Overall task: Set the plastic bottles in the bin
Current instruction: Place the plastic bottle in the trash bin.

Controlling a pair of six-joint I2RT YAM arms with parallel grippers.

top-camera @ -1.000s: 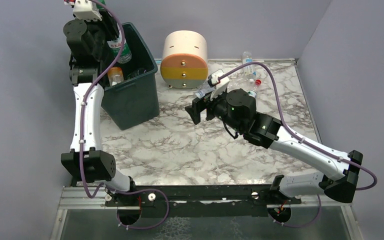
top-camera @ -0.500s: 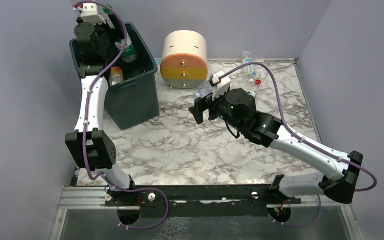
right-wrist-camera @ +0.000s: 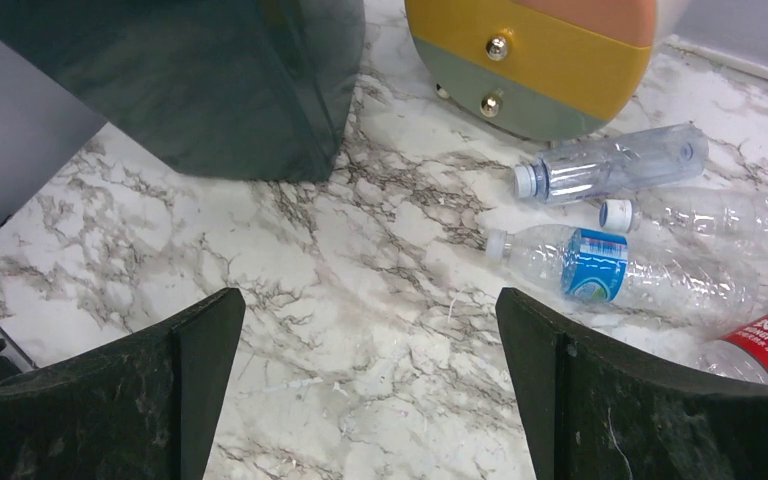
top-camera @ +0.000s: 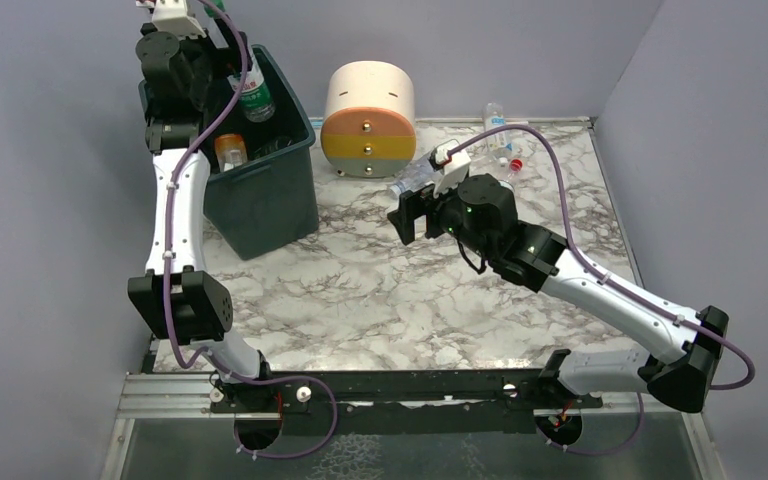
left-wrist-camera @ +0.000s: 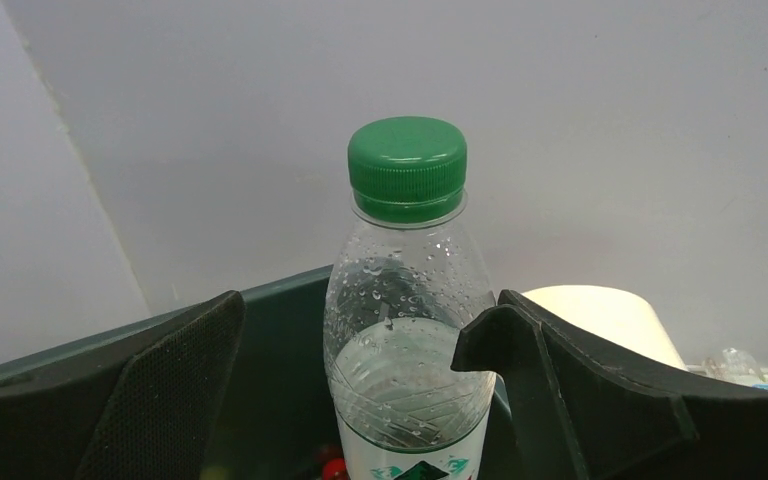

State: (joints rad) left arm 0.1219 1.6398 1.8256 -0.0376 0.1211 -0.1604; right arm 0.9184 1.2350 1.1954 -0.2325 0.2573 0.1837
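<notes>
arms point(top-camera: 182, 215): white links, black joints | cables point(top-camera: 550, 180): purple | fingers point(right-wrist-camera: 620, 400): black, textured

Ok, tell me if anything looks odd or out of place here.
A green-capped bottle stands upright between the left gripper's open jaws, over the bin, its top above the rim. Clear bottles lie on their sides on the table beside the drawer unit.

Top cam high/rear; wrist cams close; bin point(top-camera: 265, 195) in all.
</notes>
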